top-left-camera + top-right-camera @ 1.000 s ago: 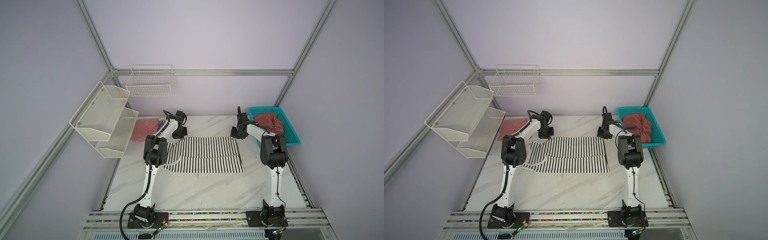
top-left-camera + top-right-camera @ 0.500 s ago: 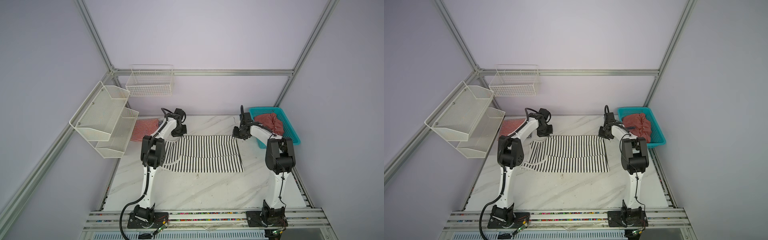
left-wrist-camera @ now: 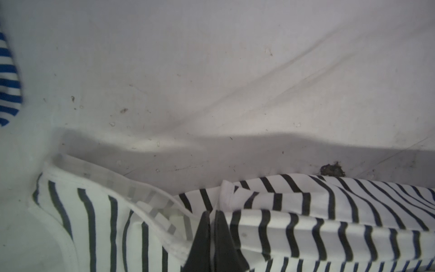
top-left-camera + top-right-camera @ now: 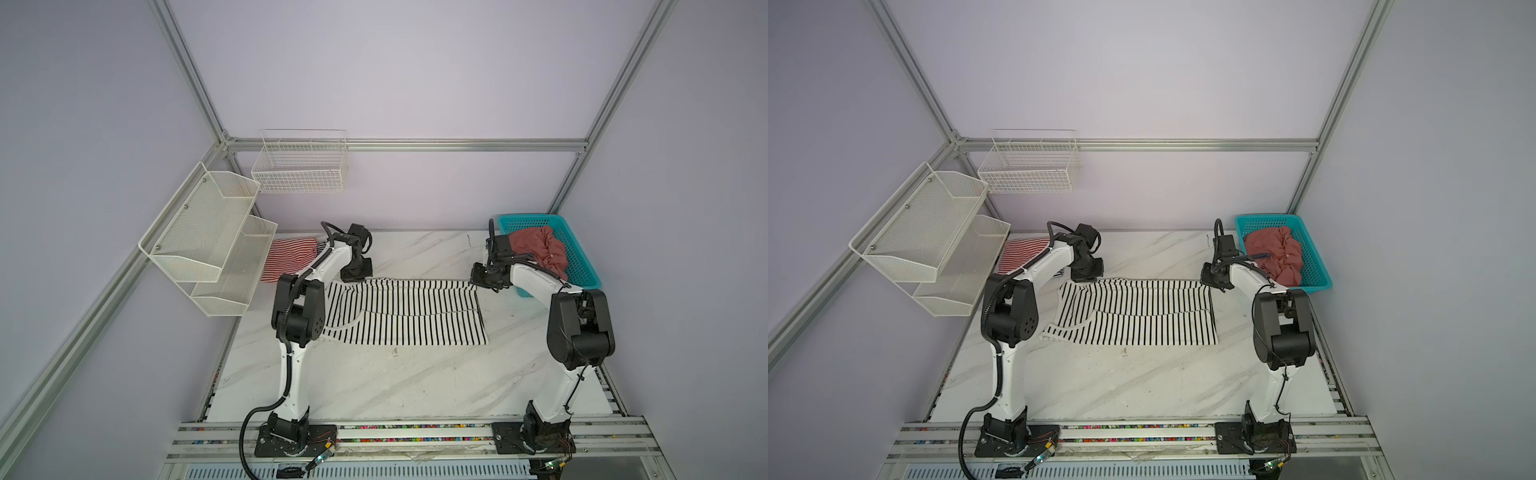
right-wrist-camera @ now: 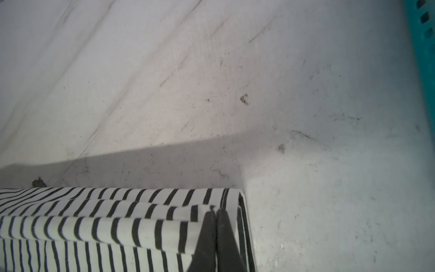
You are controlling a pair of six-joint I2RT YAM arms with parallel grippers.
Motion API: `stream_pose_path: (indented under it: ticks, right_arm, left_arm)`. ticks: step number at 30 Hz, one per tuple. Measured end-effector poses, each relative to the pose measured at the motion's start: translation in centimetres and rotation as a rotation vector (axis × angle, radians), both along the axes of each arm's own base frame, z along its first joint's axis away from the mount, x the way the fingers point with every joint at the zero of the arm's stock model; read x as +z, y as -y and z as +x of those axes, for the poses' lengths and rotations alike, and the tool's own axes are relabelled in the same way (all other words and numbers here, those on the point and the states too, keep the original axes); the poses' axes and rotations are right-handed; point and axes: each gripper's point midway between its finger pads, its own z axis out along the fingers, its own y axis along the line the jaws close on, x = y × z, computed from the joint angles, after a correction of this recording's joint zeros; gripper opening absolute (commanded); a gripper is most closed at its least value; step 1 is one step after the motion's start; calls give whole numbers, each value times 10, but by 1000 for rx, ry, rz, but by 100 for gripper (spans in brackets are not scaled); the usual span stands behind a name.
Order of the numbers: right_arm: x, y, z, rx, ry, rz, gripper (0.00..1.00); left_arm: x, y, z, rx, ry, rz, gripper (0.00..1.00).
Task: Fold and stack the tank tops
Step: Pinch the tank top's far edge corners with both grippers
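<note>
The white tank top with black stripes (image 4: 407, 311) (image 4: 1133, 311) lies spread across the middle of the table, doubled over along its far edge. My left gripper (image 4: 356, 277) (image 4: 1086, 276) (image 3: 211, 213) is shut on its far left corner. My right gripper (image 4: 478, 282) (image 4: 1208, 282) (image 5: 216, 212) is shut on its far right corner. Both corners are low over the table. A red-white striped top (image 4: 289, 257) (image 4: 1021, 253) lies at the back left, with a navy-white striped one (image 3: 8, 82) beside it. A salmon-red top (image 4: 538, 249) (image 4: 1277, 253) is bunched in the basket.
The turquoise basket (image 4: 582, 266) (image 4: 1312, 266) (image 5: 421, 47) stands at the back right, close to my right arm. White mesh shelves (image 4: 208, 241) (image 4: 930, 237) hang over the table's left edge, and a wire basket (image 4: 299, 166) (image 4: 1030, 166) hangs on the back wall.
Both arms' elbows have swung outward and toward the front. The grippers have stayed at the striped top's far edge, a little higher, still shut on it.
</note>
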Motion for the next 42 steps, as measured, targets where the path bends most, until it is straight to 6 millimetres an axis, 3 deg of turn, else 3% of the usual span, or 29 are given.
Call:
stream_pose_path:
  ticks: [5, 11, 17, 25, 33, 37, 42]
  right_arm:
    - [-4, 2, -23, 1, -15, 5, 0]
    - [-20, 5, -49, -4, -58, 6, 0]
    - [-29, 7, -61, -11, -85, 6, 0]
    - [-29, 6, -60, -13, -79, 11, 0]
    - [-30, 5, -60, -9, -78, 17, 0]
    - [-30, 5, -60, -9, -79, 17, 0]
    - [-31, 5, -59, -9, -74, 19, 0]
  left_arm:
    - [-7, 0, -21, -11, -28, 17, 6]
    - [-8, -4, -50, -7, -46, 31, 22]
    - [-4, -8, -70, 4, -49, 31, 30]
    - [1, -1, -62, 23, -17, -7, 31]
    - [-21, 20, -35, 22, -38, -73, 31]
    - [-31, 25, -33, 24, -59, -92, 31]
    - [-30, 31, -31, 16, -57, -114, 31]
